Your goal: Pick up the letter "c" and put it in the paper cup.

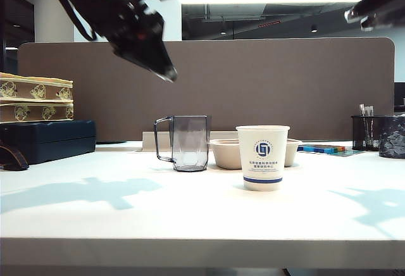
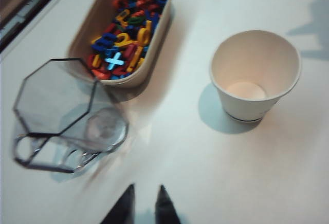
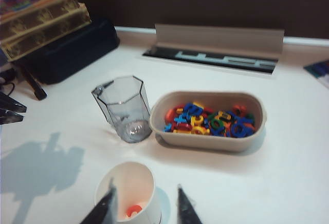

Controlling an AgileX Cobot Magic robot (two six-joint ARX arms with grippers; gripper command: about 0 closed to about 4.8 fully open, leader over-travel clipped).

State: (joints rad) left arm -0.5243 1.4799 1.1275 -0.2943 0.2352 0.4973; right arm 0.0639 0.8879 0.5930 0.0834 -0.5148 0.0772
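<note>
The orange-red letter "c" [image 3: 133, 211] lies on the bottom inside the white paper cup [image 3: 134, 182], which stands upright near the table's front middle [image 1: 262, 156]. My right gripper [image 3: 145, 197] hangs high to the right of that cup, open, with nothing between its fingers; in the exterior view it is at the top right [image 1: 358, 18]. My left gripper [image 2: 146, 193] is raised at the upper left [image 1: 168, 72], its fingers a narrow gap apart and holding nothing. From the left wrist view the paper cup [image 2: 254, 75] shows only its pale inside.
A clear grey handled mug [image 1: 186, 142] stands left of the cup. Behind it, a low beige bowl [image 3: 205, 141] holds several coloured letters. Patterned boxes [image 1: 35, 99] on a dark case [image 1: 50, 138] sit far left. A black pen holder [image 1: 366, 131] is at the far right, in front of a brown partition.
</note>
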